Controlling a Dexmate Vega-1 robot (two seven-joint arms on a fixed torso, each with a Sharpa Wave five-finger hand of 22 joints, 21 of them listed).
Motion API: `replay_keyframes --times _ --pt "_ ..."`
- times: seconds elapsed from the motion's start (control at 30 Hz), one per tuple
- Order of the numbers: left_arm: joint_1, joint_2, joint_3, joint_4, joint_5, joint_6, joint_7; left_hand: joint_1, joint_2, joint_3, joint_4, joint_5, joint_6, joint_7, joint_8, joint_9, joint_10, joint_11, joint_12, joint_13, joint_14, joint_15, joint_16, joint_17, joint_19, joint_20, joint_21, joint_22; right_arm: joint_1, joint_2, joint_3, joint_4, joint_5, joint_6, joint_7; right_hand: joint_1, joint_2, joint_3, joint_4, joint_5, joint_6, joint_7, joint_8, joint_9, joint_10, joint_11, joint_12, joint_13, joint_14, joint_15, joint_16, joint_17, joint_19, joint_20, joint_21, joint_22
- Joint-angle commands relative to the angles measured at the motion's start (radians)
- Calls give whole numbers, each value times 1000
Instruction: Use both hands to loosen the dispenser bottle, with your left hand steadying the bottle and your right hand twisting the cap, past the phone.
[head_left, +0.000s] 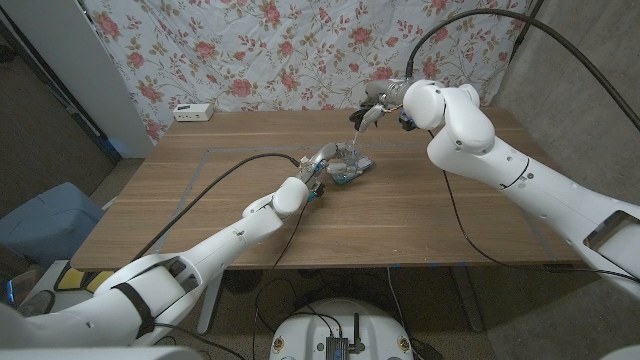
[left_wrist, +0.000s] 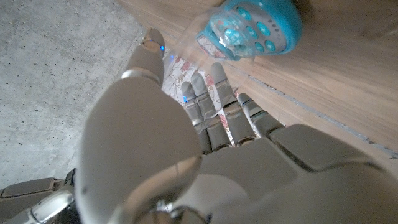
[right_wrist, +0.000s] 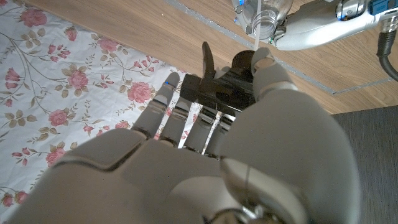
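Head view: left hand (head_left: 322, 165) grips the clear dispenser bottle (head_left: 346, 170) steady; at one o'clock, right hand (head_left: 372, 108) holds its black pump cap (right_wrist: 219, 84) lifted, tube trailing.

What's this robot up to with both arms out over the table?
It is taking the pump top off a clear dispenser bottle. Its left hand steadies the bottle at mid-table. Its right hand is raised above, holding the black pump cap, whose thin tube reaches down toward the bottle's open neck. So the cap looks already off.
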Motion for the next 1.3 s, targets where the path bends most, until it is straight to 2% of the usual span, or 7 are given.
replay_keyframes --times 0.03,0.5,0.87,1.1,1.3 --pt "7 7 -2 -11 2 37 11 -15 139 73 67 -1 77 -17 3 3 58 -50 3 3 62 -128 7 1 8 -44 -1 2 -8 -28 21 -35 48 -18 -35 3 5 -5 -1 0 14 -1 8 5 10 3 -1 4 7 -155 6 6 5 -5 -3 1" --pt "9 15 1 -27 3 63 12 -15 138 73 68 -3 76 -18 3 2 56 -50 3 3 63 -129 6 -1 9 -44 -1 2 -7 -57 35 -73 104 -36 -61 7 7 -9 -3 -1 18 4 6 5 12 4 -5 4 8 -156 6 5 5 -5 -3 1" --pt "21 35 -5 -69 9 89 17 -13 138 74 68 -5 77 -18 4 2 58 -53 3 1 62 -128 6 -1 10 -45 -1 2 -5 -85 50 -118 147 -53 -91 10 9 -13 -4 -1 19 7 4 6 14 9 -7 5 7 -155 4 5 6 -2 -2 1" --pt "27 42 -6 -85 13 95 20 -13 139 73 69 -6 77 -19 4 2 56 -49 3 2 61 -128 6 1 10 -44 -1 2 -32 -103 101 -154 233 -46 -134 12 10 -15 -4 -1 18 9 2 6 15 10 -8 5 9 -155 5 5 7 -1 -2 1" --pt "31 45 -7 -93 16 95 23 -14 139 74 69 -7 75 -19 3 2 56 -50 3 2 61 -127 5 -2 11 -45 -1 2 -16 -127 86 -186 237 -77 -145 12 11 -17 -4 -2 20 11 2 6 17 11 -9 5 11 -153 5 5 9 -1 -2 1"
